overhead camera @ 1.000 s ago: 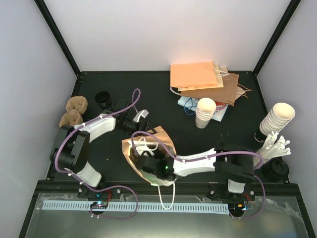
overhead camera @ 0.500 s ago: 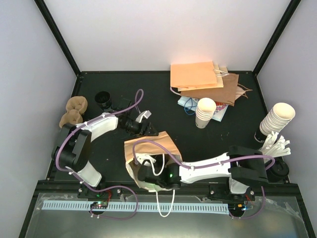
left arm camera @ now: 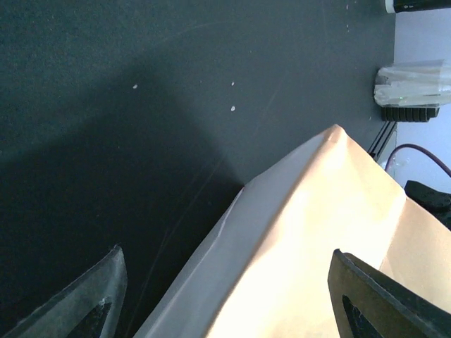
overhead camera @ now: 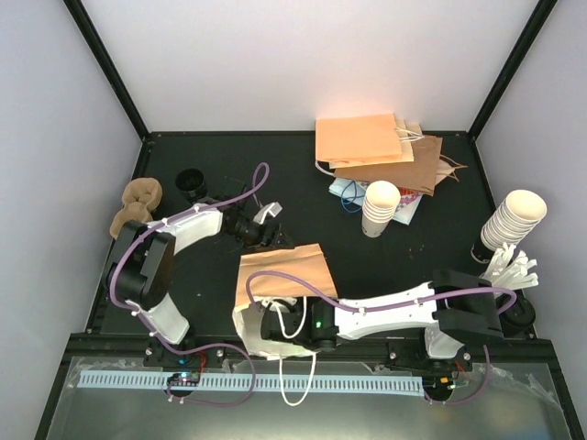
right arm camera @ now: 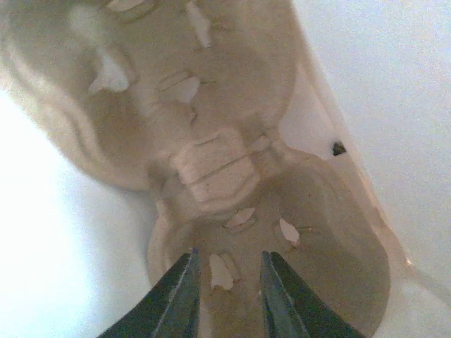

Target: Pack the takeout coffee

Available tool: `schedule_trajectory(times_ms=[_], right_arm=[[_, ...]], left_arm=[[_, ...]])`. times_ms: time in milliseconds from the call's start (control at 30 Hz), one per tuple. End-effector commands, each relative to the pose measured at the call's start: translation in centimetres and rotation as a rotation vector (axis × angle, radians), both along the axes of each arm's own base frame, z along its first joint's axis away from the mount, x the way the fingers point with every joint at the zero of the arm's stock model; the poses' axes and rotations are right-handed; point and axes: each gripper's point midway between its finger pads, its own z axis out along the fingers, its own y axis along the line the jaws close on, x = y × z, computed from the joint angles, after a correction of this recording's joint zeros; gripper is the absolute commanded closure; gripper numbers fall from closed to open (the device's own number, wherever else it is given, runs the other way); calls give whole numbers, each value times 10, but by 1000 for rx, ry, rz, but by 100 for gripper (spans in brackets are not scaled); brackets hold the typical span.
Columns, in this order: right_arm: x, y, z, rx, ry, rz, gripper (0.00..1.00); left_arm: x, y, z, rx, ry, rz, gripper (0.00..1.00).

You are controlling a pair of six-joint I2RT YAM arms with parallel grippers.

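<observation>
Inside the brown paper bag (overhead camera: 284, 270), right fingers (right arm camera: 177, 299) sit narrowly apart over a brown moulded-pulp carrier tray (right arm camera: 211, 169) — grip unclear; left fingers (left arm camera: 84, 310) gape wide at the bag's far edge. Round black holder or stack of black lids stands far-left on the bench (overhead camera: 413, 247).

- So the whole thing sits on a matte black tabletop (overhead camera: 303, 165), a bit dusty up close, with pale specks on it in the left wrist view (left arm camera: 106, 105).
- Plain white far wall (overhead camera: 312, 64), with matching plain white left wall (overhead camera: 55, 183) and right wall (overhead camera: 550, 147) boxing it in.
- Thin black metal struts run up both far corners, one on the left (overhead camera: 105, 69) and one on the right (overhead camera: 514, 69).
- No windows as far as I can see.
- Light is soft and even, just blurry shadows on the table.
- Along the near edge there's a brushed grey metal ledge (overhead camera: 367, 412) with a white slotted plastic strip (overhead camera: 257, 382) lying across it.
</observation>
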Motion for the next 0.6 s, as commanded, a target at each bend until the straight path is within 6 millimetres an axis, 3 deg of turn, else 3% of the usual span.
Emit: schedule_trajectory(times_ms=[0, 100, 400, 567], right_arm=[[-7, -6, -9, -158, 15, 93, 83], [-10, -4, -19, -199, 20, 139, 98], [2, 8, -26, -280, -57, 183, 99], [19, 13, -28, -289, -72, 193, 99]], left_arm=[[13, -7, 6, -4, -53, -24, 19], [16, -10, 5, -11, -54, -29, 19], [12, -18, -5, -7, -19, -65, 19], [4, -22, -9, 0, 0, -80, 19]])
